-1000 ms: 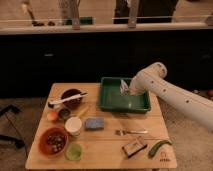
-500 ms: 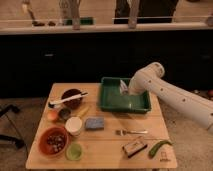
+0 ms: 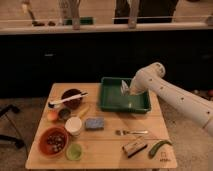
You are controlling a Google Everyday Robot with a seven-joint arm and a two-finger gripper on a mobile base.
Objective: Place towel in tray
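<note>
The green tray (image 3: pixel 111 101) sits at the back right of the wooden table. My white arm reaches in from the right, and the gripper (image 3: pixel 128 91) hangs over the tray's right half. The gripper's pale fingers point down over the tray. The gripper is not holding the towel.
On the table's left are a dark bowl with a white utensil (image 3: pixel 70 98), an orange fruit (image 3: pixel 52 115), a white cup (image 3: pixel 74 125), a red bowl (image 3: pixel 53 141) and a green cup (image 3: pixel 74 151). A folded blue towel (image 3: pixel 94 123), fork (image 3: pixel 131 132), brown block (image 3: pixel 135 148) and green vegetable (image 3: pixel 159 148) lie in front.
The empty gripper has shifted slightly right and lower over the tray. Nothing else on the table moved.
</note>
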